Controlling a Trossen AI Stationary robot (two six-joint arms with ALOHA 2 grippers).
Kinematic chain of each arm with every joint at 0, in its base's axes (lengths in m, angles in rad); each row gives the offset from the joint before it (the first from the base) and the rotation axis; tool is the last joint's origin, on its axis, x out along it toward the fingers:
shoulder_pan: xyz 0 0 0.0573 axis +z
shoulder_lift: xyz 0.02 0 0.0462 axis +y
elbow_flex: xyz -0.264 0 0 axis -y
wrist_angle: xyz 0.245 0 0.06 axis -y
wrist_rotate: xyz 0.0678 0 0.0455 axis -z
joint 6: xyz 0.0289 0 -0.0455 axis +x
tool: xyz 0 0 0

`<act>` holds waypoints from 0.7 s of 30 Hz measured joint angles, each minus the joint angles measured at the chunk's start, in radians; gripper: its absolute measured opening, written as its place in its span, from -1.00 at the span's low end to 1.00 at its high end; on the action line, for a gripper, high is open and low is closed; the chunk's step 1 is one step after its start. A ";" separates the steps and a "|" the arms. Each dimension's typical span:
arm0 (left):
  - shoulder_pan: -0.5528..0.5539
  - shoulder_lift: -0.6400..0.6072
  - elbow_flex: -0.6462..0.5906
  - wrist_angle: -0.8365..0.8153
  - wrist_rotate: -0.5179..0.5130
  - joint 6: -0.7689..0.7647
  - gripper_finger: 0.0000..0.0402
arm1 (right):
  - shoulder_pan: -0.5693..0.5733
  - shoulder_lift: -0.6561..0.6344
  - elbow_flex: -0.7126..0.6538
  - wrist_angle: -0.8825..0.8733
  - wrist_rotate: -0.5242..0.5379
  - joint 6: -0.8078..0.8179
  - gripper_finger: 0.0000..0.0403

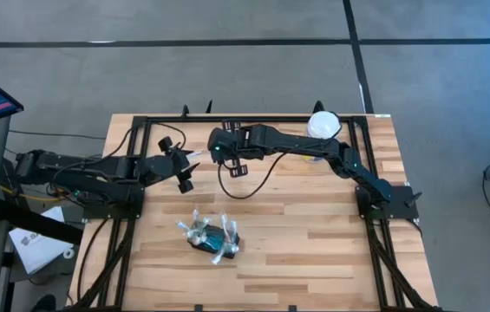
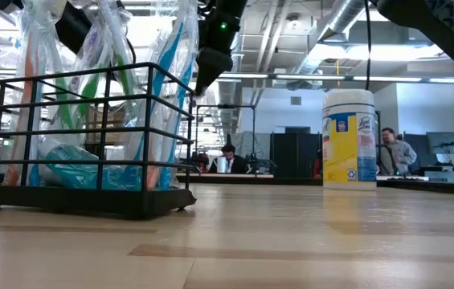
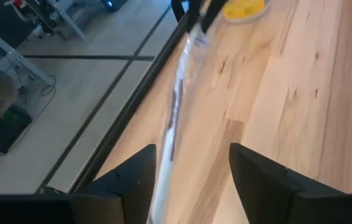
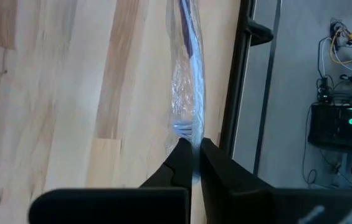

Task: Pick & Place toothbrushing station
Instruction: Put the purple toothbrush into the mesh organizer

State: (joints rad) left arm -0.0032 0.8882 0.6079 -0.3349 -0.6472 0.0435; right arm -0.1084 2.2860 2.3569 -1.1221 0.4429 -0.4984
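The station (image 1: 212, 236) is a black wire rack. It sits on the wood table (image 1: 314, 251), toward the front and a bit left of the middle, well apart from both arms. Brushes in clear wrap stand and lean inside it; some have green, orange or blue on them. One more brush (image 4: 185, 93) in clear wrap is up in the air near the back of the table, between the two arms. The right claw (image 4: 192, 149) is pressed together on one end of this brush and pinches the wrap tight. The right arm reaches in from the right side, across the back of the table. The left claw (image 3: 191, 180) comes from the left side and points at the right claw. Its fingers are about half open, and the other end of the brush runs through the gap between them, closer to one finger. I cannot tell if that finger touches the wrap. A round can (image 2: 349, 138) with a white lid and a yellow label stands at the back right of the table, under the right arm. Far behind the table, two people (image 2: 228, 159) are in the room.
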 joint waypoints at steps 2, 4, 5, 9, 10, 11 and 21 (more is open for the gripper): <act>0.000 0.019 0.000 -0.002 0.000 0.000 0.00 | 0.003 0.000 0.000 -0.002 0.004 -0.004 -0.99; 0.000 0.041 0.000 -0.002 0.000 0.000 0.01 | 0.007 0.000 0.000 -0.003 0.004 -0.007 -0.99; 0.000 0.055 0.000 -0.005 0.000 0.000 0.01 | 0.009 0.000 0.000 -0.002 0.004 -0.007 -0.99; 0.007 0.105 0.000 -0.007 -0.021 0.001 -0.01 | 0.013 0.000 0.000 -0.003 0.004 -0.009 -0.99; 0.011 0.114 0.000 -0.006 -0.028 0.001 -0.01 | 0.013 0.000 0.000 -0.003 0.004 -0.010 -0.99; 0.016 0.121 0.000 -0.007 -0.037 0.001 -0.02 | 0.013 0.000 0.000 -0.003 0.004 -0.009 -0.99; 0.073 0.141 0.000 -0.024 -0.044 0.001 -0.14 | 0.016 0.000 0.000 -0.008 0.004 -0.008 -0.99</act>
State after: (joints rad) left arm 0.0696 1.0295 0.6083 -0.3587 -0.6914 0.0444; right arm -0.0921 2.2860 2.3566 -1.1301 0.4469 -0.5060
